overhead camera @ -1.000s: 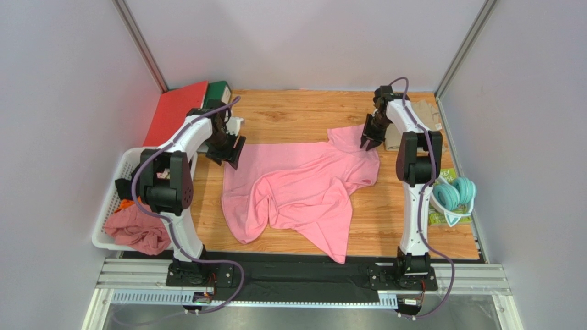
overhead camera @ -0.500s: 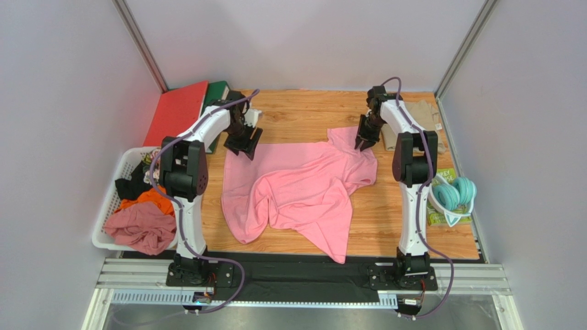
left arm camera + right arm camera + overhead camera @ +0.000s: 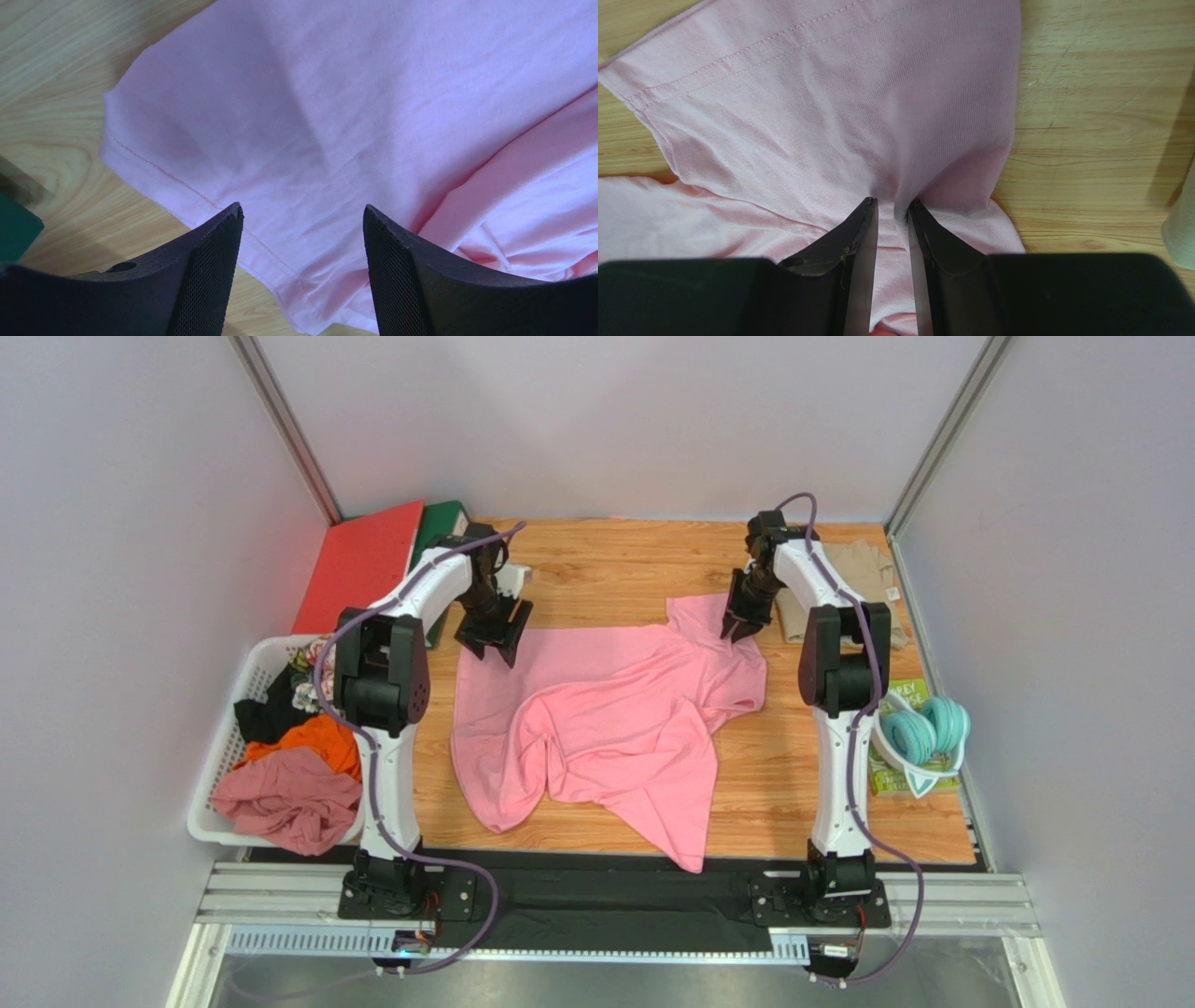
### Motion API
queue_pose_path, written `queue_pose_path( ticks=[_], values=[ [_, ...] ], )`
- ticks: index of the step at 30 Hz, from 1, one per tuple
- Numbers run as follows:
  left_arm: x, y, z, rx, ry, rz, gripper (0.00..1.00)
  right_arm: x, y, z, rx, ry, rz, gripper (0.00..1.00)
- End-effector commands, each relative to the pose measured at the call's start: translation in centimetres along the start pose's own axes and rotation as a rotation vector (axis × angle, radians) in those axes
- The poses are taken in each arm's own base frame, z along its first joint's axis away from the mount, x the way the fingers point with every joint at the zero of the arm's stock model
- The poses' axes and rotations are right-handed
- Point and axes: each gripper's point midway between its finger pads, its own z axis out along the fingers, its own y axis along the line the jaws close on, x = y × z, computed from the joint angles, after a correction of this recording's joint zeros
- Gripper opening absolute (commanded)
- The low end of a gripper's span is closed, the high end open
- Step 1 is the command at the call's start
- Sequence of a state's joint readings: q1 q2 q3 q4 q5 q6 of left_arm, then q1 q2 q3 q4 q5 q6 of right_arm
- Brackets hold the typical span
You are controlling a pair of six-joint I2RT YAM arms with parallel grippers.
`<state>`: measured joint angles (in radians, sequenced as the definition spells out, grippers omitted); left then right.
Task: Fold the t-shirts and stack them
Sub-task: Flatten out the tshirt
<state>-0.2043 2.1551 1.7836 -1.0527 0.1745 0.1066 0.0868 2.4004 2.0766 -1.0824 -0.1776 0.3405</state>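
A light pink t-shirt (image 3: 603,721) lies rumpled and partly folded over itself in the middle of the wooden table (image 3: 617,567). My left gripper (image 3: 494,630) hovers open over its far left hem corner (image 3: 309,140); both mesh fingertips (image 3: 214,259) stand wide apart, with cloth below them. At the far right, my right gripper (image 3: 737,616) is on the sleeve (image 3: 829,105). Its jaws stand narrow, with a puckered ridge of pink cloth pinched between them (image 3: 892,203). A khaki-beige t-shirt (image 3: 863,567) lies folded in the far right corner.
A white basket (image 3: 225,756) with several garments stands at the left edge. Red (image 3: 362,560) and green (image 3: 446,525) flat items lie at the back left. Teal headphones (image 3: 929,728) rest in a white dish on the right. Side walls stand close on both sides.
My left gripper has swung away from the basket side, to the right and farther back, onto the shirt's far left corner. My right gripper edged left and its jaws narrowed on the sleeve.
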Motion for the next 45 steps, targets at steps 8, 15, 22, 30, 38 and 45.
queue_pose_path(
  ticks=[8,15,22,30,38,45],
  values=[
    [-0.8,1.6,1.5,0.043,0.071,-0.13,0.7,-1.5,1.6,-0.5,-0.054,-0.058,0.001,0.28],
    [-2.5,2.6,1.1,0.003,0.026,-0.135,0.69,-2.6,2.2,-0.5,-0.07,-0.082,0.007,0.27],
    [-5.5,4.3,1.3,-0.053,-0.011,-0.104,0.68,-4.2,1.8,1.4,-0.092,-0.078,0.03,0.25],
    [-6.0,5.1,2.2,-0.069,0.019,-0.071,0.68,-5.8,1.9,2.7,-0.133,-0.085,0.063,0.23],
    [-5.8,3.1,-6.9,-0.091,-0.193,-0.012,0.64,-5.2,1.2,2.5,-0.109,-0.08,0.041,0.22],
    [-6.3,3.8,-13.0,-0.213,-0.352,-0.004,0.65,-4.6,1.2,2.2,-0.107,-0.076,0.033,0.2]
  ],
)
